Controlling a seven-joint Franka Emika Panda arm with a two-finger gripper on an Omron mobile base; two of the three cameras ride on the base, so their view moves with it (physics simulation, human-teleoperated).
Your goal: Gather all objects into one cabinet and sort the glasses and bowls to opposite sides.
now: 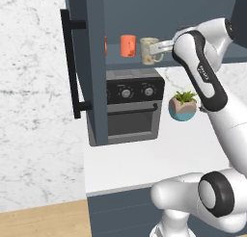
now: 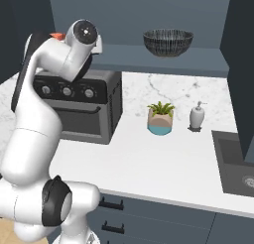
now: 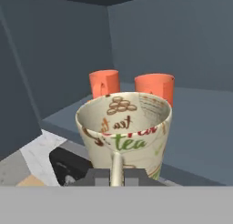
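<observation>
Pinching beige cup handle, hand closed; fingertips cut off below.

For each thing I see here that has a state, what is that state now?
Cabinet door: open.
Pincer: shut on the beige cup's handle.
Beige cup: upright, held at the shelf edge.
Orange cups: upright on the shelf, behind the beige cup.
Bowl: upright on the shelf, right side.
Oven: door closed.
</observation>
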